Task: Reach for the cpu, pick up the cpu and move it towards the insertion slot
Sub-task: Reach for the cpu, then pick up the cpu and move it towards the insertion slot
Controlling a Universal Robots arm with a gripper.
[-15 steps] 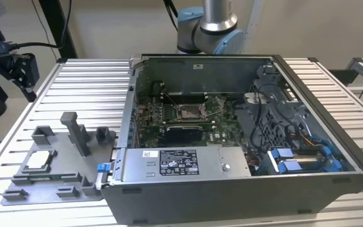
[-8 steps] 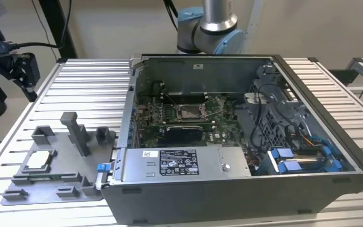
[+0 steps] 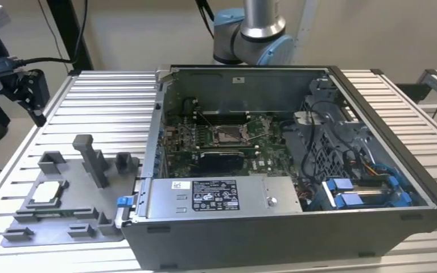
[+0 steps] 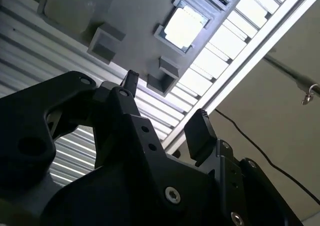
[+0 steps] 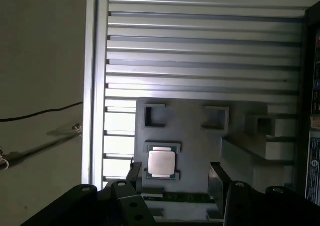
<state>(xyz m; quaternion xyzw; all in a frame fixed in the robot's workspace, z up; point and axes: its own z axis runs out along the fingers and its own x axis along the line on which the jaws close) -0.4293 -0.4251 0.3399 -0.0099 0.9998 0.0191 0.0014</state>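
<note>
Hanging over the grey fixture plate (image 5: 195,146), the gripper (image 5: 175,178) has its jaws spread wide with nothing between them. In the first wrist view the cpu (image 5: 161,162) lies flat in a pocket of the plate, just ahead of the fingertips (image 5: 134,172) and roughly in line with the gap between them, untouched. Its square top reads pale silvery-beige with a green rim. The second wrist view washes that top out to a bright glare. The exterior view takes in the open computer case (image 3: 279,239) beside the plate, with the insertion slot (image 3: 230,133), a silver-framed square, on the board inside, well apart from the cpu.
</note>
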